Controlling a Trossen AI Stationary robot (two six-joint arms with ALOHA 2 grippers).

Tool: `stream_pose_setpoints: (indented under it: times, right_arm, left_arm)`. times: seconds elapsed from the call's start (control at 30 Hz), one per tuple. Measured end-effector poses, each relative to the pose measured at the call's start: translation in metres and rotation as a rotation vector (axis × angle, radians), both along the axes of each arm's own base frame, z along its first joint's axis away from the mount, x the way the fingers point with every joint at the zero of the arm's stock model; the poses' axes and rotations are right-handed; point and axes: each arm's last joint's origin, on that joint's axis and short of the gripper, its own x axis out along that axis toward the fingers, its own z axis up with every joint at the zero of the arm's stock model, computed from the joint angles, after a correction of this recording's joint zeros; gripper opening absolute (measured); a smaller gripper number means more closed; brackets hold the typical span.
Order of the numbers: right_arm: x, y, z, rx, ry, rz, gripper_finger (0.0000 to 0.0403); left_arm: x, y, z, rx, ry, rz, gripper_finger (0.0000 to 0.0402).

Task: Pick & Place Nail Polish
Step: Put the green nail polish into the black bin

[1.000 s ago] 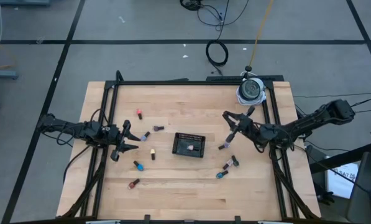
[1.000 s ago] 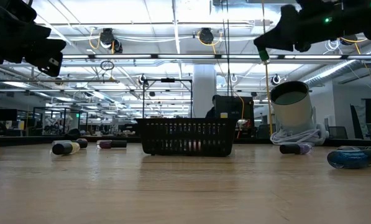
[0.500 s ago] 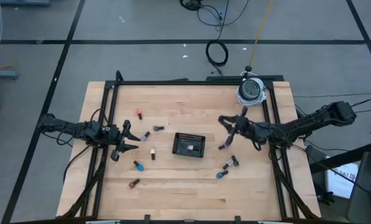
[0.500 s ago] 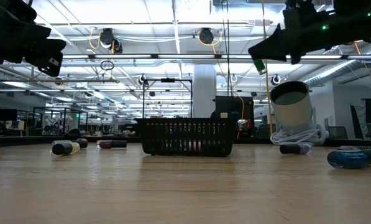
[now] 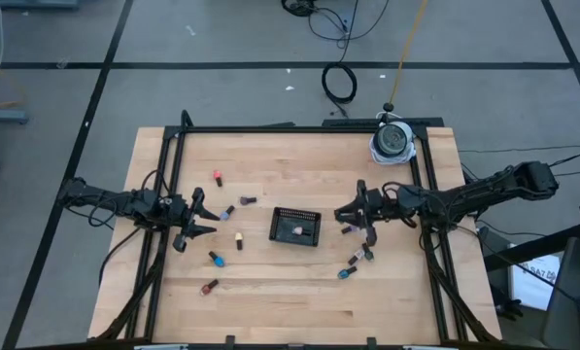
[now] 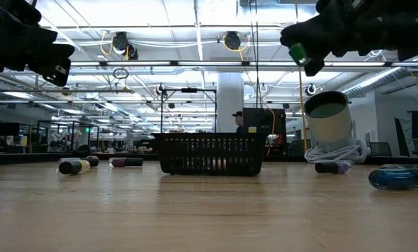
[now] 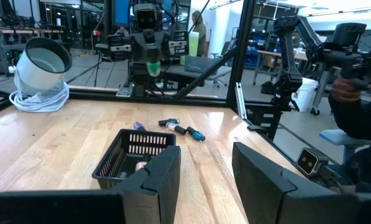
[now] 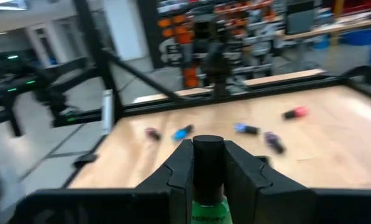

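Above the wooden table [image 5: 299, 282], right jaws [image 8: 201, 168] clamp a green nail polish bottle [image 8: 208, 208]; left jaws [image 7: 205, 168] released

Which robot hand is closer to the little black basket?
The right one. The right gripper hovers just beside the black basket, gripping a green bottle. The left gripper waits open, farther off on the other side.

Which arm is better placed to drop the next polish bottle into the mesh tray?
The right. Its claw is shut on a green bottle and hangs close beside the black mesh tray. The left claw is open, holds nothing, and waits farther from the tray.
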Motion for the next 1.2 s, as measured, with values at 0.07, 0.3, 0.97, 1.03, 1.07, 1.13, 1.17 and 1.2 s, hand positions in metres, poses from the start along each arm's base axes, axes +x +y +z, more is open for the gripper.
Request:
stream_pose_setpoints:
  times: [0.07, 0.3, 0.97, 1.03, 1.07, 1.13, 1.17, 1.2]
  right_arm:
    - [0.0, 0.002, 0.0, 0.016, 0.002, 0.057, 0.0046]
    - [-0.001, 0.003, 0.012, 0.02, -0.125, 0.11, 0.0046]
    - [0.0, 0.001, 0.026, 0.019, -0.286, 0.0, 0.0046]
    - [0.007, 0.0, 0.021, 0.025, -0.244, -0.038, 0.0046]
    - [0.011, 0.0, 0.018, 0.024, -0.221, -0.046, 0.0046]
    - [0.023, 0.001, 0.014, 0.019, -0.167, -0.046, 0.0046]
    - [0.029, 0.002, 0.01, 0.021, -0.13, -0.045, 0.0046]
    - [0.036, 0.003, 0.007, 0.023, -0.094, -0.045, 0.0046]
  left_arm:
    - [0.0, 0.0, 0.0, 0.0, 0.0, 0.0, 0.0145]
    - [0.0, 0.0, 0.0, 0.0, 0.0, 0.0, 0.0145]
    - [0.0, 0.0, 0.0, 0.0, 0.0, 0.0, 0.0145]
    - [0.0, 0.0, 0.0, 0.0, 0.0, 0.0, 0.0145]
    - [0.0, 0.0, 0.0, 0.0, -0.001, 0.0, 0.0145]
    - [0.0, 0.0, 0.0, 0.0, 0.0, 0.0, 0.0145]
    - [0.0, 0.0, 0.0, 0.0, 0.0, 0.0, 0.0145]
    - [0.0, 0.0, 0.0, 0.0, 0.0, 0.0, 0.0145]
